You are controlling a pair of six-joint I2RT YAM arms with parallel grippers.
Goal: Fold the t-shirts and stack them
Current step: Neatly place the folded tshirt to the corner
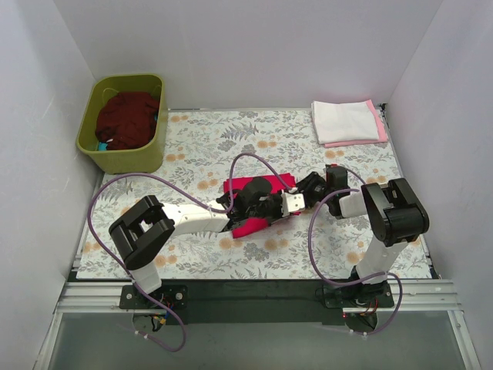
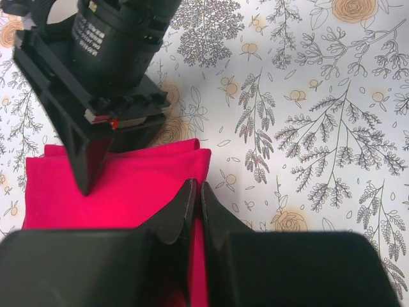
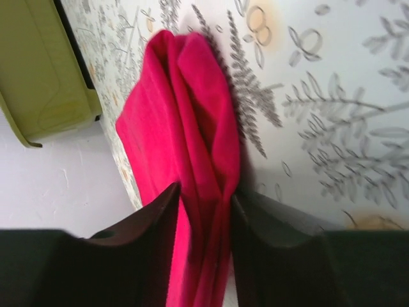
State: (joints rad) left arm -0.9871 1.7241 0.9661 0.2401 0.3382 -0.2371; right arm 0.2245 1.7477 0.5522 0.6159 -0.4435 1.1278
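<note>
The crimson-red t-shirt (image 1: 250, 185) lies partly folded at the middle of the floral cloth. My left gripper (image 1: 266, 206) is shut on its edge; in the left wrist view (image 2: 197, 192) a thin strip of red shows between the nearly closed jaws. My right gripper (image 1: 281, 206) meets it from the right and is part open around a bunched fold of the same shirt (image 3: 201, 128); its body also shows in the left wrist view (image 2: 102, 83). The white t-shirt (image 1: 344, 119) lies folded on the pale pink one (image 1: 360, 142) at the back right. The dark maroon one (image 1: 127, 119) is in the tub.
The olive-green tub (image 1: 123, 158) stands at the back left; it also shows in the right wrist view (image 3: 38, 70). White walls close in the left, back and right sides. Purple cables (image 1: 254, 162) loop over both arms. The floral cloth (image 1: 231, 131) covers the table.
</note>
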